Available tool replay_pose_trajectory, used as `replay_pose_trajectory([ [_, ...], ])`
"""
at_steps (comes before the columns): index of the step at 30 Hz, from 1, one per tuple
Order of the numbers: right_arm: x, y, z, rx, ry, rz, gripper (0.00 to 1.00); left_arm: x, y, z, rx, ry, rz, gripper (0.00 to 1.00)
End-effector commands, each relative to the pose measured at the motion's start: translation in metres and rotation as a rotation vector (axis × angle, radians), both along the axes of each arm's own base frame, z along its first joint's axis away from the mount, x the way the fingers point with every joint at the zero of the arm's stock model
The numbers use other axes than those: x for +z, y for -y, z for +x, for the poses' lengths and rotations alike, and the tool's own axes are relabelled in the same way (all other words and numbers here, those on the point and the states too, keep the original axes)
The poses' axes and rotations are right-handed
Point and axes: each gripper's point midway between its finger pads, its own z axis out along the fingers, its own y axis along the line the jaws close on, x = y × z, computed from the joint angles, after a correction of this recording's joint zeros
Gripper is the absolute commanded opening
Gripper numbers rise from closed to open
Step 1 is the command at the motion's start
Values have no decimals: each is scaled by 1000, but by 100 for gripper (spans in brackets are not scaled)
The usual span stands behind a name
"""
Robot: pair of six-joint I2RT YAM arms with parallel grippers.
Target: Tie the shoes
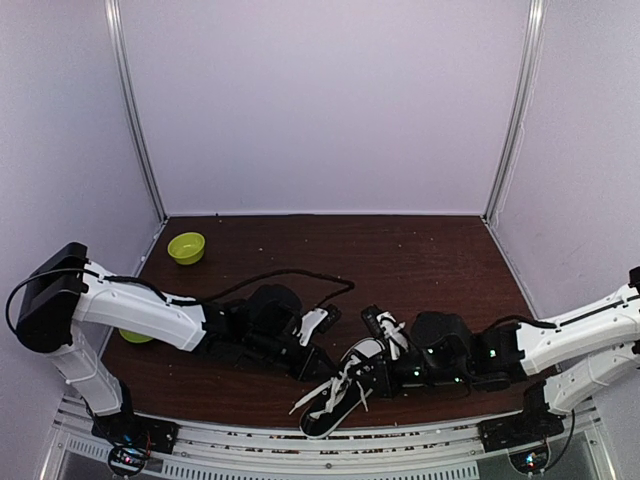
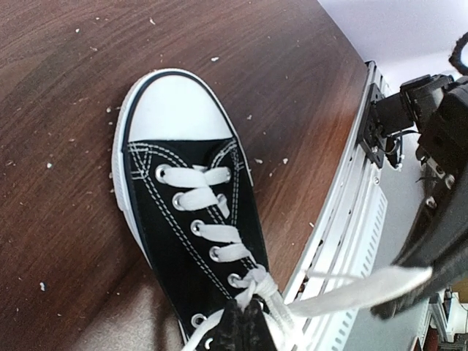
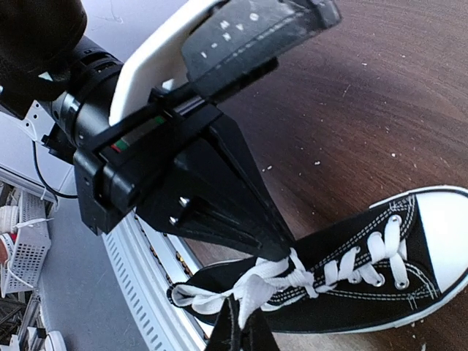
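Along the lower half of the top view spreads the dark table. At its front edge, lower centre of the frame, the black sneaker lies on its sole between the two arms. The left hand is pinched narrow on the laces just above the top eyelets. The right hand is clamped on a lace strand too, which the left wrist view shows stretched taut toward the lower right. The step looks like drawing the first crossing tight. Done well, both strands would be pulled apart evenly and low, gently enough that the shoe does not slide toward the rail or a strand slip free. Whether a knot already sits under the fingertips cannot be told. The heel is cut off in the left wrist view, and the top view blurs the laces.
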Motion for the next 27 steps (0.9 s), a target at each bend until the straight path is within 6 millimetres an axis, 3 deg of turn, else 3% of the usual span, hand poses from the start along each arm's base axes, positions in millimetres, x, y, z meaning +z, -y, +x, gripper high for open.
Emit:
replay_pose_trajectory([
  [1, -22, -4, 1, 46, 23, -143, 0, 25, 8, 4, -24, 39, -71, 0],
  [9, -46, -23, 0, 88, -11, -220, 0, 28, 6, 6, -13, 50, -76, 0],
  [27, -69, -17, 16, -16, -65, -285, 0, 31, 8, -10, -83, 13, -140, 0],
])
